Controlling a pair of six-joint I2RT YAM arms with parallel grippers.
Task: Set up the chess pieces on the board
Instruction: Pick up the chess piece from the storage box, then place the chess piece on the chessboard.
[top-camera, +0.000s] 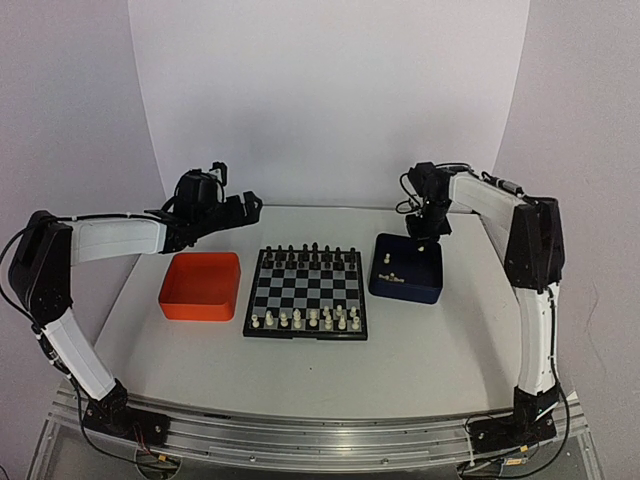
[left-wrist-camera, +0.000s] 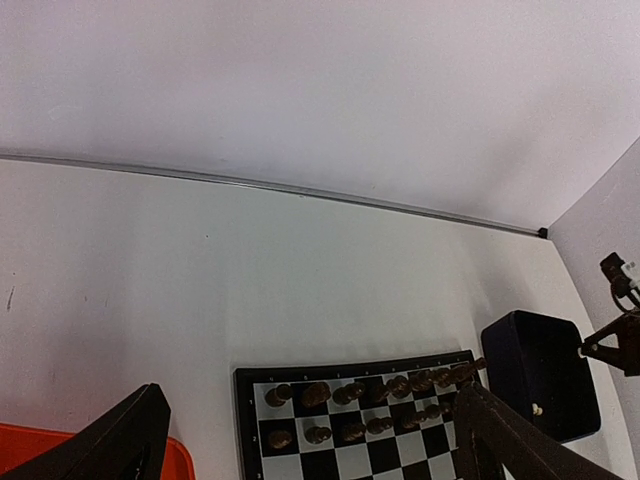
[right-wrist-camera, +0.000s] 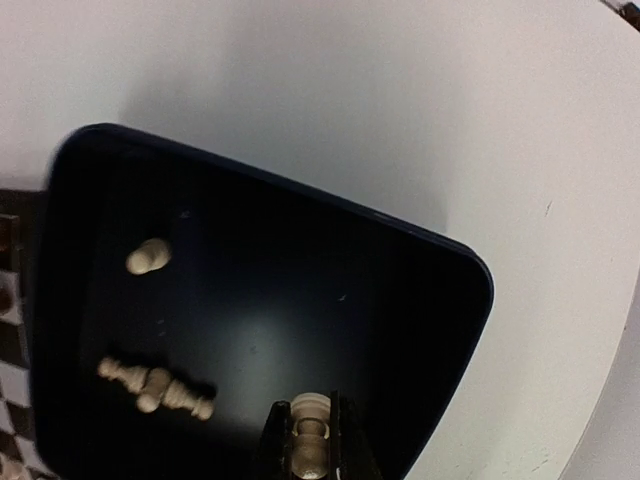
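**Right arm has a cream piece in its grip over the blue tray; the carry to the board comes next**

The right gripper (right-wrist-camera: 308, 448) is closed tight on a cream piece (right-wrist-camera: 308, 425), which stands upright between its 2 fingers. It is inside the dark blue tray (right-wrist-camera: 430, 300), near one wall. The piece has left the tray floor.

The step in hand looks like the pick-up. The next move calls for a straight lift over the tray wall, then a short carry left to the board (top-camera: 305, 337). The board lies just beside the tray, between it and the orange tray (top-camera: 200, 285).

More chess pieces (top-camera: 300, 319) stand along the board's near side, close together. Which squares there are open is too small to read. Setting the piece down will need a careful descent, because the fingers could tip a neighbour. The black pieces (top-camera: 305, 252) fill the far side and should stay out of the path.

More cream men wait in the tray: 1 loose piece (right-wrist-camera: 148, 257) and a lying cluster (right-wrist-camera: 155, 388) of seemingly 3. So the task is well along but not finished.

The left gripper (top-camera: 238, 207) has its fingers spread wide and holds nothing. It hovers over the table (top-camera: 430, 350) behind the orange tray, well apart from the right arm's route.
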